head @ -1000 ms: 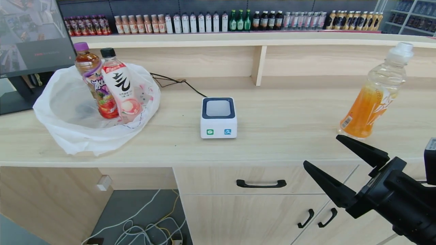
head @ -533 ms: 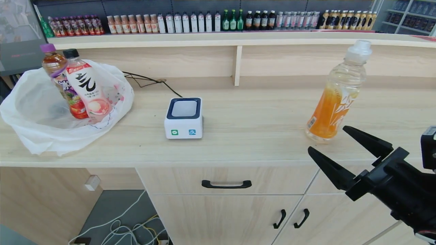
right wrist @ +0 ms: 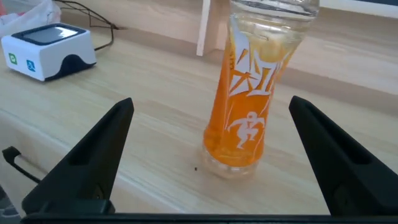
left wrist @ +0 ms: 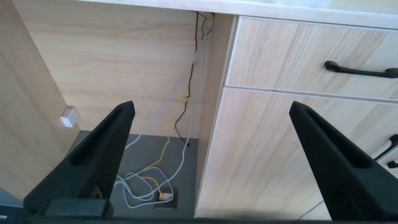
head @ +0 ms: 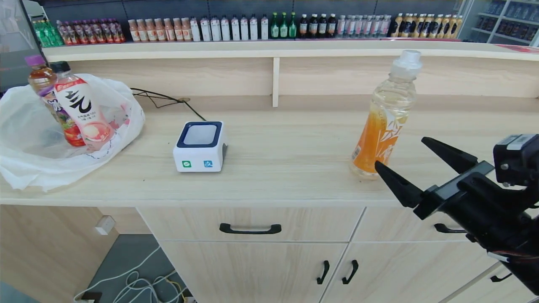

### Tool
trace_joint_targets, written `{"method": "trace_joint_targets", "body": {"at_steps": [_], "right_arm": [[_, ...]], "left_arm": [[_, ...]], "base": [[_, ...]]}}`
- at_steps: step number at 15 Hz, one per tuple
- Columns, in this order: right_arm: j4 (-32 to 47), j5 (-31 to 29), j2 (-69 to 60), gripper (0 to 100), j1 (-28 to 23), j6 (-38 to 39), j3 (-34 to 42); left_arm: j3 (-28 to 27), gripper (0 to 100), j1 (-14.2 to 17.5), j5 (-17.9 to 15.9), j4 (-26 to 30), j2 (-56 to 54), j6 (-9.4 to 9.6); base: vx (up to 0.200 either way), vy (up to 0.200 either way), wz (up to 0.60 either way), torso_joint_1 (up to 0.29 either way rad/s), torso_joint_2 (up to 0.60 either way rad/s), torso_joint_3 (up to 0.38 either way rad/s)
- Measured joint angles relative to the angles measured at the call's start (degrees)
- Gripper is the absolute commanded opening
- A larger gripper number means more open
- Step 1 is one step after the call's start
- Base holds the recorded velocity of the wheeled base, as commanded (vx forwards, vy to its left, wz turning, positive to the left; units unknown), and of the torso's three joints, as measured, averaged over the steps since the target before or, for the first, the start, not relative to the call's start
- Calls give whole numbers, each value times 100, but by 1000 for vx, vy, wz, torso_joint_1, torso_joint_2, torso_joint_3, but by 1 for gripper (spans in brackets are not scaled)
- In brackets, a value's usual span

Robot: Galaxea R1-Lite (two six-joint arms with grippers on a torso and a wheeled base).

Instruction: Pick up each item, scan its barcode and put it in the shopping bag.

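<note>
A clear plastic bottle of orange drink with a white cap (head: 385, 118) stands upright on the light wooden counter (head: 273, 181), well to the right of the scanner. Its orange label bears white slanted strokes and a small white running figure, with a barcode patch low on one side; the print is too small to make out. The white cube-shaped scanner with a dark blue frame round its window (head: 200, 146) shows 2 small square icons on its front, 1 green and 1 blue. At the counter's left end, the white plastic shopping bag (head: 25, 168) holds 2 bottles leaning together: a purple-capped bottle of brown drink (head: 40, 78) and a black-capped bottle with a pink and white label (head: 80, 109) carrying large black characters. That makes 3 bottles, 1 scanner and 1 bag. The right gripper (head: 400, 152) reaches level over the counter's front edge, its 2 black fingers spread wide and empty, the orange bottle just ahead of the gap and untouched. The left gripper (left wrist: 211, 106) hangs below the counter before the cabinet fronts, its fingers likewise wide apart and empty.
</note>
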Motion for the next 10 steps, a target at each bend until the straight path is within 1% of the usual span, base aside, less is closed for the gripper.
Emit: {"method": "trace_joint_targets", "body": {"at_steps": [3, 6, 8, 10], "right_arm": [[-6, -24, 112, 100, -45, -4, -238], [-4, -434, 313, 100, -39, 101, -455], [-6, -773, 527, 100, 51, 265, -802], [-4, -880, 747, 100, 101, 297, -1112]], "left_arm": [[0, 100, 0, 2, -2, 0, 0], [0, 100, 2, 0, -5, 0, 0], [0, 100, 0, 0, -2, 0, 0], [0, 100, 2, 2, -2, 0, 0]], "base": [[0, 0, 0, 0, 0, 0], [0, 0, 0, 0, 0, 0], [0, 0, 0, 0, 0, 0], [0, 0, 0, 0, 0, 0]]}}
